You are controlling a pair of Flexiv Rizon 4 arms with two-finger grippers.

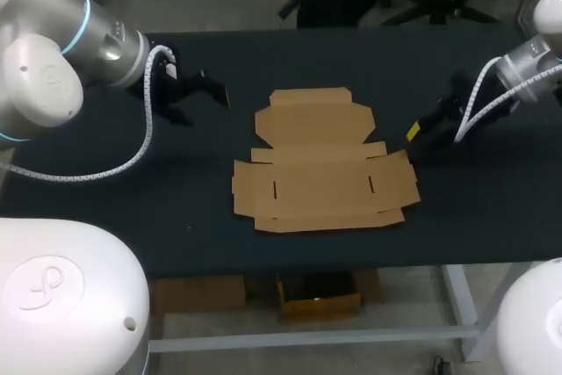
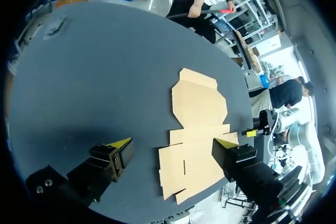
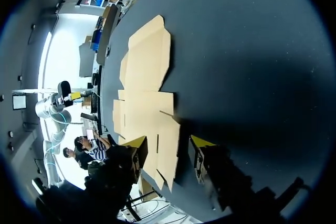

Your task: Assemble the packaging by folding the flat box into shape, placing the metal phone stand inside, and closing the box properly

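Box: flat brown cardboard box blank [image 1: 320, 164], unfolded, lying at the centre of the dark tabletop [image 1: 132, 199].
Handling: probably light, thin and springy at the creases, and likely to slide. Best taken by an edge flap while the base panel is pinned.
Right gripper [image 1: 411, 138]: released, its fingers either side of the blank's 3 o'clock flap corner.
Left gripper [image 1: 200, 104]: released, empty, off the blank at 10 o'clock.

Flat box [image 1: 320, 164] on dark table [image 1: 263, 59]
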